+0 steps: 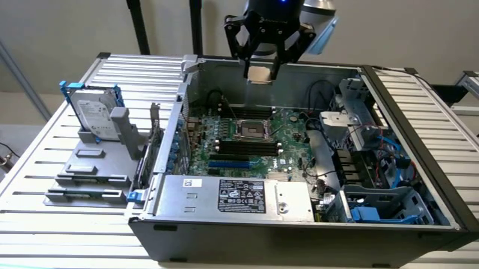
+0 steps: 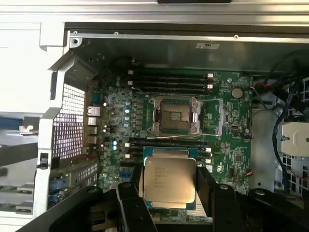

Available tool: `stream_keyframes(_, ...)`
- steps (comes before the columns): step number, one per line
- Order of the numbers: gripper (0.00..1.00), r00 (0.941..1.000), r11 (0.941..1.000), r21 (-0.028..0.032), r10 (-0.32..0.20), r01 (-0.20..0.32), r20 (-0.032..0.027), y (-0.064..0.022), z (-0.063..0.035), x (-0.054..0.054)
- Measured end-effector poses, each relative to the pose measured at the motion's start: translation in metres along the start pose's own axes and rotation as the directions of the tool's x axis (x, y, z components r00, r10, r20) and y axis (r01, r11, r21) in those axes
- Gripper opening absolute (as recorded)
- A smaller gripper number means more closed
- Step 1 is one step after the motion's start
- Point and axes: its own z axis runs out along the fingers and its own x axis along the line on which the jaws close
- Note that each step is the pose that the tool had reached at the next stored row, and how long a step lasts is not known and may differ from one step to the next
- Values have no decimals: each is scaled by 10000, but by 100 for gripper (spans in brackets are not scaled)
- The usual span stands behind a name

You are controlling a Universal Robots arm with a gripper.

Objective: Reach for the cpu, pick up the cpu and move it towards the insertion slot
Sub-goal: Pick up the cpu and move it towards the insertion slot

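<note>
Wrist view: my pincer [image 2: 169, 181] is clamped on the chip [image 2: 170, 182] by its edges (light, stiff, probably fragile underneath), socket [image 2: 175, 116] ahead below.

The cpu [image 1: 259, 74] hangs in the claw [image 1: 261, 73] above the insertion slot [image 1: 250, 130].

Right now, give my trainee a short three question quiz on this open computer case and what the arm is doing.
1. True or false: the cpu already sits in the insertion slot.
2. What does the gripper hold?
3. In the exterior view, the upright hard drive stands: A) inside the case, B) outside it, toward that view's left.

Key:
1. False; it is held in the air above the motherboard.
2. The cpu, between its fingers.
3. B.
</note>
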Motion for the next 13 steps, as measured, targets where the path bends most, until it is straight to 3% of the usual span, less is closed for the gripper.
stream_keyframes(8,54,10000,10000,11,0,0,7,267,90,-35)
stream_keyframes(13,54,10000,10000,40,16,-16,16,381,144,-41)
